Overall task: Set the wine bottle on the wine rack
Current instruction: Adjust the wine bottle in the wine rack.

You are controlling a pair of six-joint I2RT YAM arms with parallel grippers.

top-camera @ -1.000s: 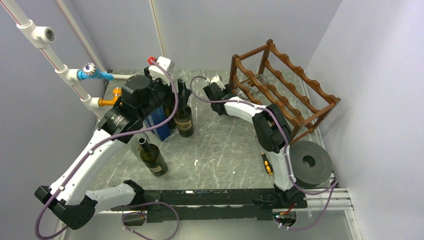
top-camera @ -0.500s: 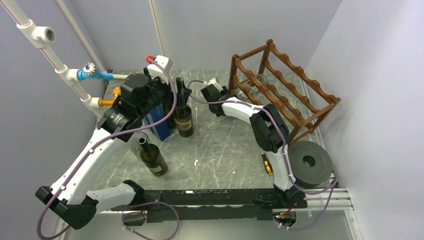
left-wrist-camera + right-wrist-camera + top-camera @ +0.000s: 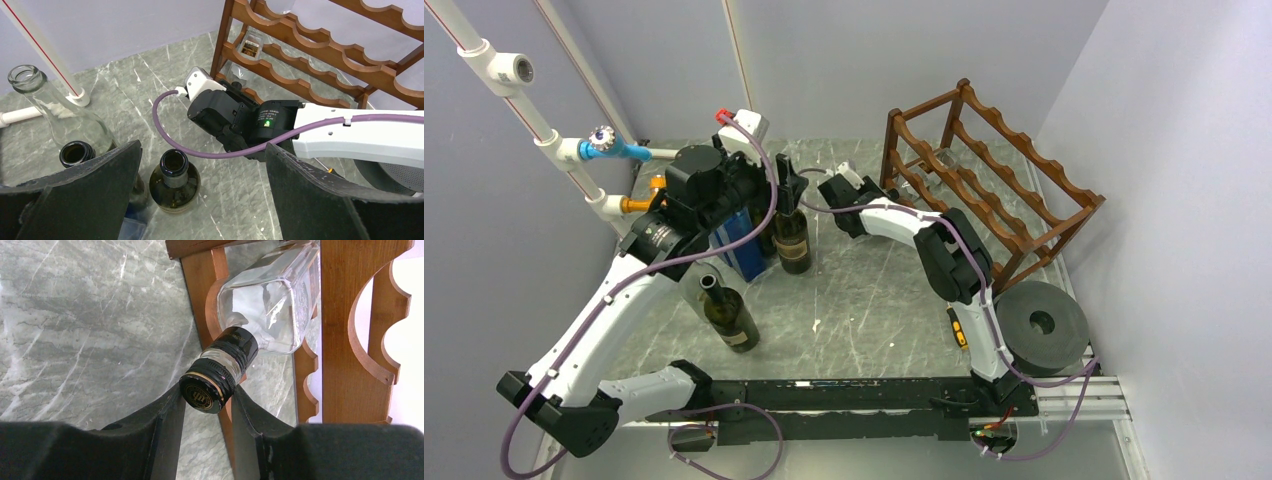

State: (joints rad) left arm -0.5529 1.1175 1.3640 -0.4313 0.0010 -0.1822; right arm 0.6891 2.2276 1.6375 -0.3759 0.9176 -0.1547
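**Top view.** One dark reddish-brown wooden wine rack [image 3: 1028, 148] with wavy rails stands at the far right of the grey marbled bench [image 3: 874, 290]. Two dark green wine bottles stand in plain sight. One has a tan label [image 3: 792, 243] and sits under the left fingers [image 3: 785, 186]; the other is nearer the arm bases [image 3: 730, 318]. There is also one blue box [image 3: 742, 250], one dark grey foam roll [image 3: 1044, 320] and one orange-handled screwdriver [image 3: 959, 328]. The right arm [image 3: 954, 262] reaches toward the rack's near-left corner. Its wrist has drifted leftward, away from the rack, over the last second, while the left arm and the bottles have not moved. Neither grip can be read from here.

**Left wrist view.** The left fingers are spread wide and hold nothing, hovering above the labelled bottle's open mouth. This view adds a second dark mouth [image 3: 76, 152] and one open clear glass bottle [image 3: 30, 85], making three open mouths in all.

**Right wrist view.** Only this view shows the grip. The right fingers [image 3: 150, 440] pinch the black cap of one square clear glass bottle [image 3: 270, 305], with no gap on either side. The bottle lies low in the rack, its neck jutting out past the frame.
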